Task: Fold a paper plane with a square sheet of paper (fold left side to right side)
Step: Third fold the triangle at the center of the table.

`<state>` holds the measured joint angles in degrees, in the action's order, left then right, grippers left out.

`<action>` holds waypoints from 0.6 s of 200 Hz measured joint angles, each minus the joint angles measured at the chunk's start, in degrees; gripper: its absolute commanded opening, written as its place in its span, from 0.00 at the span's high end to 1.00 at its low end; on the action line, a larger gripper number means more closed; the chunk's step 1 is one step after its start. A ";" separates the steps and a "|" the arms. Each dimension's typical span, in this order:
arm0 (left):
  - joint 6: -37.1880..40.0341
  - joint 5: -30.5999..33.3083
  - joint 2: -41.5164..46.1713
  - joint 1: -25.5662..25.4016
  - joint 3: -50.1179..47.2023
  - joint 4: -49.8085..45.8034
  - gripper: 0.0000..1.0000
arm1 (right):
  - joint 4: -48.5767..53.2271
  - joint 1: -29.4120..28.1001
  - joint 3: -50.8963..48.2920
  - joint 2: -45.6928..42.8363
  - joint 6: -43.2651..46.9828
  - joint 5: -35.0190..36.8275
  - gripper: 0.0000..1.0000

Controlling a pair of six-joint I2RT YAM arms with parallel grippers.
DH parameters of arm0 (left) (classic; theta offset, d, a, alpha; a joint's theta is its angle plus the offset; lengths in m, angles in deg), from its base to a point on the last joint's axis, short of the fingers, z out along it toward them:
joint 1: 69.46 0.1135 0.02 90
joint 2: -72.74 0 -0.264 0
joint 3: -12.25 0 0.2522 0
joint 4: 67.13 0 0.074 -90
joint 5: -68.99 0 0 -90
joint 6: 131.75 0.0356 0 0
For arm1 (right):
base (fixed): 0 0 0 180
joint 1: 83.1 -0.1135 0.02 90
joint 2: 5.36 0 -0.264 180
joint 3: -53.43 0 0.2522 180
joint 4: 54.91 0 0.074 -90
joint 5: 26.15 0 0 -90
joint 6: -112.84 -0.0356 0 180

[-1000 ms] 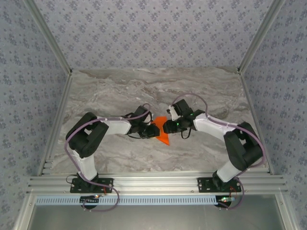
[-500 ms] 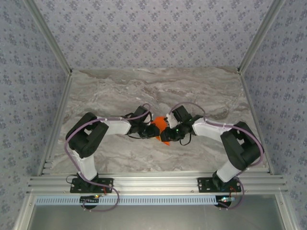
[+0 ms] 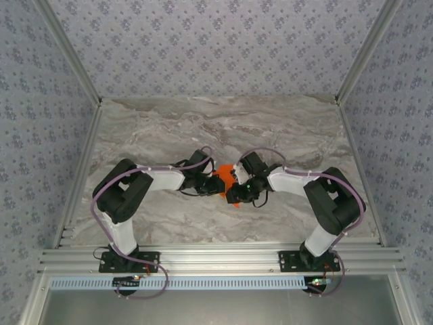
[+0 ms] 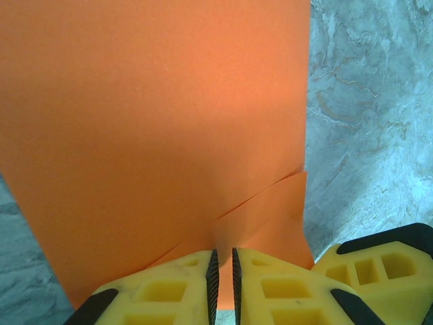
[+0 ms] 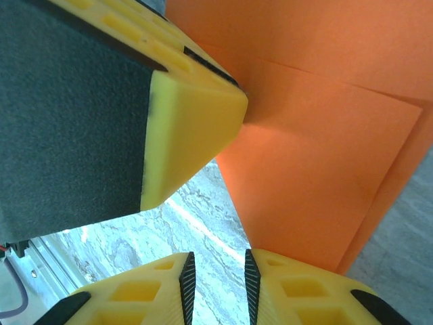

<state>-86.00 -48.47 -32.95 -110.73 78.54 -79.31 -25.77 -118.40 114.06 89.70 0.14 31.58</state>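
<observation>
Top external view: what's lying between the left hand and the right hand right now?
The orange paper, partly folded, lies between the left hand and the right hand, as the top external view shows.

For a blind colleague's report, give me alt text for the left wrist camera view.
A bright orange sheet of paper, a folded flap near its bottom, lies with its near edge under the yellow-fingered left end effector. Grey marble table shows to its right.
</observation>
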 measured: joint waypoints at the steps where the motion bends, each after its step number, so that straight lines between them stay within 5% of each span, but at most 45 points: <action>1: 0.00 0.00 0.00 0.00 0.00 0.00 0.83 | 0.04 0.00 0.00 0.00 0.00 0.02 0.70; 120: 0.02 0.02 0.00 0.00 0.02 -0.02 0.83 | 2.82 -0.37 -0.13 0.00 0.02 1.66 0.73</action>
<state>-85.98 -48.45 -32.95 -110.73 78.57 -79.33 -22.95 -118.78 113.93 89.70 0.16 33.24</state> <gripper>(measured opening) 0.166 0.276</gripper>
